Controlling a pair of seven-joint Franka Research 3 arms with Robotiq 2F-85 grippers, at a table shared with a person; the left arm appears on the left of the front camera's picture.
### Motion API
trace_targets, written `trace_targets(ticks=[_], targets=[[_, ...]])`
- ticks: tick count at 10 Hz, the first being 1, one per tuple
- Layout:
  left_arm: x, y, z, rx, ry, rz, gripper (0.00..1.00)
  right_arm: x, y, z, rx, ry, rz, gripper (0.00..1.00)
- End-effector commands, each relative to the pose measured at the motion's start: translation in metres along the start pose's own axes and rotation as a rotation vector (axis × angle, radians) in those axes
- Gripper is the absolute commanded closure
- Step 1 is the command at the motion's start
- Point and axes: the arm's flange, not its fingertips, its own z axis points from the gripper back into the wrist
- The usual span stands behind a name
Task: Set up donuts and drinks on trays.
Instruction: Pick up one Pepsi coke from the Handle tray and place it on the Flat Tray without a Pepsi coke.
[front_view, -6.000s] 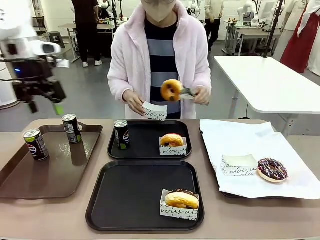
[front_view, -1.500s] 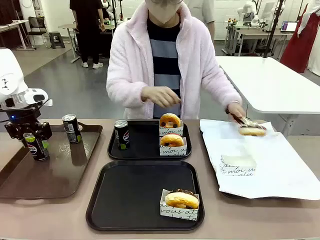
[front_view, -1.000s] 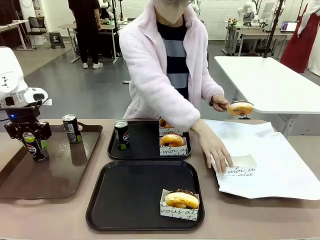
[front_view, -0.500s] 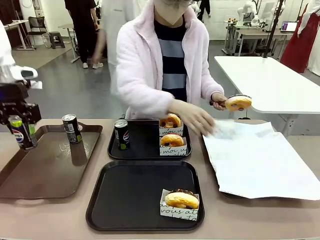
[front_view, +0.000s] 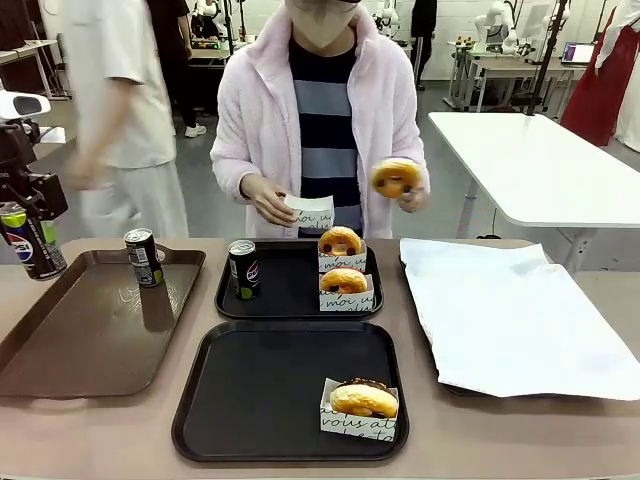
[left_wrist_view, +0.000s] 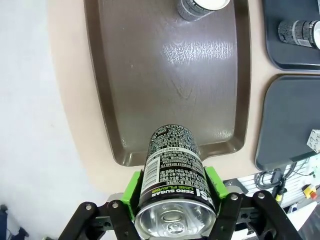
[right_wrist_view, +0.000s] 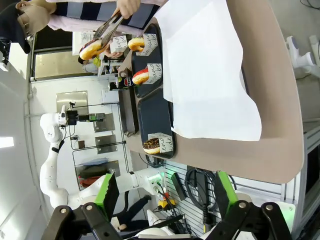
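Left tool (left_wrist_view: 173, 186) clamps drink can (front_view: 32, 245) nearly upright, silver top up.

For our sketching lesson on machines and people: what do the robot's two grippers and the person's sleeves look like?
The left gripper and right gripper are alike: black angular linkages with silver screws and bright green pads. The left arm's casing is white. The person's sleeves are fluffy pale pink, part of a jacket worn over a dark-and-grey striped top.

Frame left: handled tray (front_view: 70, 350) carrying left can (front_view: 143, 257). Centre: far tray (front_view: 290, 295) holds centre can (front_view: 243, 269), two donuts (front_view: 344, 281); near tray (front_view: 260, 400) below holds one donut (front_view: 363, 400). Paper sheet (front_view: 510, 320) right.
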Motion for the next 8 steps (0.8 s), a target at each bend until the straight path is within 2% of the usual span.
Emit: trace_targets(ticks=[1, 3, 4, 5, 6, 8], targets=[[0.001, 0.000, 0.000, 0.015, -0.002, -0.006, 1.00, -0.001, 0.000, 0.001, 0.008, 0.000, 0.003, 0.00], [0.001, 0.000, 0.000, 0.015, -0.002, -0.006, 1.00, -0.001, 0.000, 0.001, 0.008, 0.000, 0.003, 0.00], [0.001, 0.000, -0.002, 0.002, 0.006, -0.001, 0.40, -0.001, 0.000, 0.001, 0.008, 0.000, 0.003, 0.00], [-0.008, -0.007, 0.004, -0.011, -0.029, -0.092, 0.40, -0.001, 0.000, 0.001, 0.008, 0.000, 0.003, 0.00], [-0.014, -0.021, 0.007, 0.011, -0.054, -0.128, 0.40, -0.001, 0.000, 0.001, 0.008, 0.000, 0.003, 0.00], [-0.022, -0.054, 0.017, 0.020, -0.042, -0.198, 0.40, -0.001, 0.000, 0.001, 0.008, 0.000, 0.003, 0.00]])
